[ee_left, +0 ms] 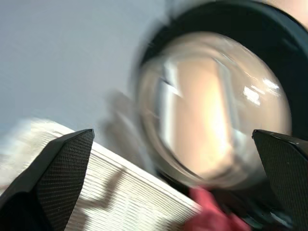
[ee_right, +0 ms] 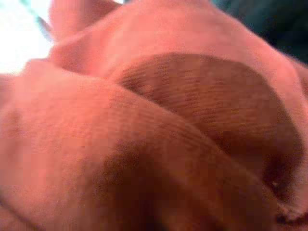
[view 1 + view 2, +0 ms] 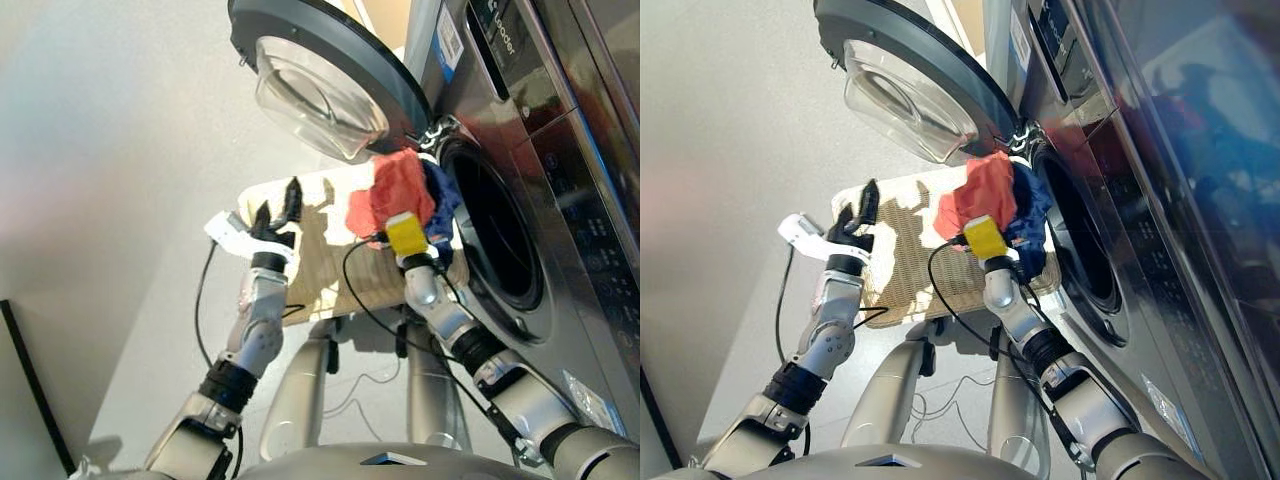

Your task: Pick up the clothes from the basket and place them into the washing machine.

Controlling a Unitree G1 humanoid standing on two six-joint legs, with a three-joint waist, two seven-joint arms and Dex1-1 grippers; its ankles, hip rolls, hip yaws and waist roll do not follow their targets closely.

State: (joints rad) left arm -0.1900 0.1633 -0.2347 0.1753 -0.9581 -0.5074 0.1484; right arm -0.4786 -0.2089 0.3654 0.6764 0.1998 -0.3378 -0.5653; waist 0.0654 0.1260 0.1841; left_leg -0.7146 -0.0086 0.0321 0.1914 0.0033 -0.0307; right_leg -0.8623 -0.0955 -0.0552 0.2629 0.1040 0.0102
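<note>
Nearest us, our right gripper (image 3: 400, 222) clutches the orange-red garment (image 3: 392, 192) and the navy garment (image 3: 440, 200), lifted over the basket (image 3: 330, 262) at its edge beside the washing machine (image 3: 540, 180) drum hole. Our left gripper (image 3: 278, 210) hangs spread and empty over the basket's opposite edge.

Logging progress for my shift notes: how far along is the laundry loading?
Done: the washing machine door stands open, and the visible part of the basket is bare. In hand: the right gripper holds the orange-red garment and navy garment at the drum opening. Left: releasing them inside. The black garment isn't visible. The left gripper is open, empty.
</note>
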